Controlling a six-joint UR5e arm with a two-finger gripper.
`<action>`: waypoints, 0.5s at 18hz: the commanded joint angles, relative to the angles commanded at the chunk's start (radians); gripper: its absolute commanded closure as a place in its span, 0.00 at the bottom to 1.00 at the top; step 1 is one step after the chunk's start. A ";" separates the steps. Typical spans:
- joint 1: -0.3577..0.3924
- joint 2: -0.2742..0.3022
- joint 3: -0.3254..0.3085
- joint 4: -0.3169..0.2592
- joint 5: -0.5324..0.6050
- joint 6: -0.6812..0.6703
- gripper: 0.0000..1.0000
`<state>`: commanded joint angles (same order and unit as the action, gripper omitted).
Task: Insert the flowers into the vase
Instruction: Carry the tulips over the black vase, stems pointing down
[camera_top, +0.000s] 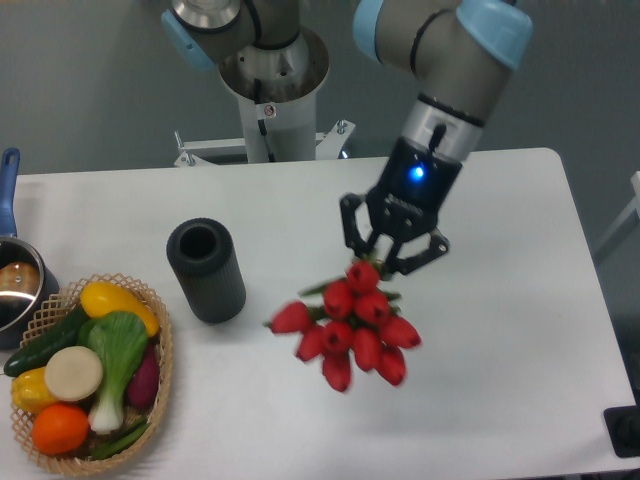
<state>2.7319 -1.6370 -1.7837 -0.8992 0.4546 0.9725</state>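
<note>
Hanging buds-down above the counter (500, 330), red tulips (345, 330) gripped by stems in clamped claw (392, 256), right of upright black vase (206, 270); probably needing flipping before insertion.

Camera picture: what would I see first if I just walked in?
The bunch of red flowers in the middle, hanging buds-down from the gripper, whose jaws are shut on the stems. To their left the black vase stands upright on the white table, its round mouth open. In the bottom-left corner a wicker basket holds colourful vegetables.
</note>
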 joint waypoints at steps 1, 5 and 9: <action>0.005 0.017 -0.025 0.025 -0.039 0.000 1.00; 0.009 0.074 -0.112 0.063 -0.221 0.006 1.00; 0.002 0.178 -0.233 0.095 -0.333 0.018 1.00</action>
<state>2.7336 -1.4591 -2.0169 -0.8038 0.1214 0.9909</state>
